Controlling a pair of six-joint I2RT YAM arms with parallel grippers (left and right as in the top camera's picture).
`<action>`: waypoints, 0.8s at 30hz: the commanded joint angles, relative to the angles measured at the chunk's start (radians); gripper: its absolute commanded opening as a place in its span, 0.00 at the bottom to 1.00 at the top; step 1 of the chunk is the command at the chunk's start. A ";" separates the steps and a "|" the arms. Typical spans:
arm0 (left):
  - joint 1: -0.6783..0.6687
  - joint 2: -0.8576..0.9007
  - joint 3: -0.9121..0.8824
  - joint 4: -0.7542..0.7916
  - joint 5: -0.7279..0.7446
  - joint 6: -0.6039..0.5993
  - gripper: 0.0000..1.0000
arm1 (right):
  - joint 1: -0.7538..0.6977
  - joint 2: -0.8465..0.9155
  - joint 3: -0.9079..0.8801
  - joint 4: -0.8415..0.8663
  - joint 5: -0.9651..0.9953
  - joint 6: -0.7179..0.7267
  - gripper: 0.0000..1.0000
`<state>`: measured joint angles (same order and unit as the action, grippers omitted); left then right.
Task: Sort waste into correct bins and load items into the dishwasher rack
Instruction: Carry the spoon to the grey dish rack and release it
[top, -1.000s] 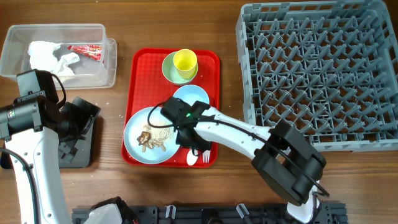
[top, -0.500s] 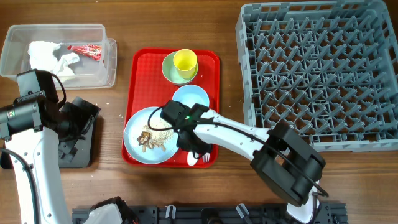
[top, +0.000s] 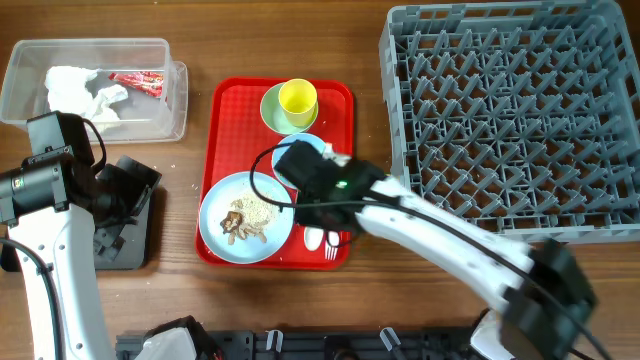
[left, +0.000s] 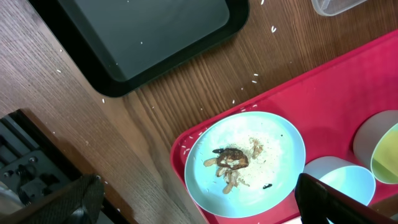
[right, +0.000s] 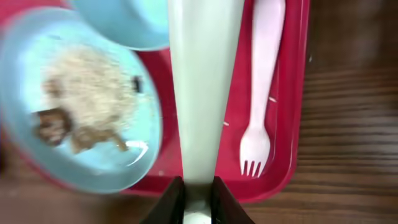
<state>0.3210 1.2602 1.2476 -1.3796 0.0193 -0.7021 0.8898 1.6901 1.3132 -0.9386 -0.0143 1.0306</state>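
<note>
From overhead, your right gripper (top: 316, 222) sits over the near edge of the red tray (top: 225, 120), beside the plate (top: 245, 217). Your left gripper (top: 125, 185) hangs above the black tray (top: 125, 240) at the table's left edge.

In the left wrist view, its fingers (left: 78, 198) stand wide apart with nothing gripped. Food scraps (left: 233, 165) lie on the plate below.

In the right wrist view, the fingers (right: 174, 202) pinch the spoon (right: 202, 93) by its handle. The fork (right: 264, 74) lies just beside it, along the tray's right edge.

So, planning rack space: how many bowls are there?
2: pale green bowl under the yellow cup; light blue bowl beside the light blue plate.
</note>
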 joint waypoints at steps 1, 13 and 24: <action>0.005 -0.003 -0.004 0.002 -0.017 -0.017 1.00 | -0.085 -0.161 0.025 -0.002 0.065 -0.093 0.13; 0.005 -0.003 -0.004 0.002 -0.017 -0.017 1.00 | -0.510 -0.266 0.021 0.170 0.259 -0.735 0.15; 0.005 -0.003 -0.004 0.002 -0.017 -0.017 1.00 | -0.613 0.003 0.021 0.439 0.196 -0.802 0.20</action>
<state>0.3210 1.2602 1.2476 -1.3796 0.0193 -0.7021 0.2749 1.6516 1.3205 -0.5571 0.2024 0.2611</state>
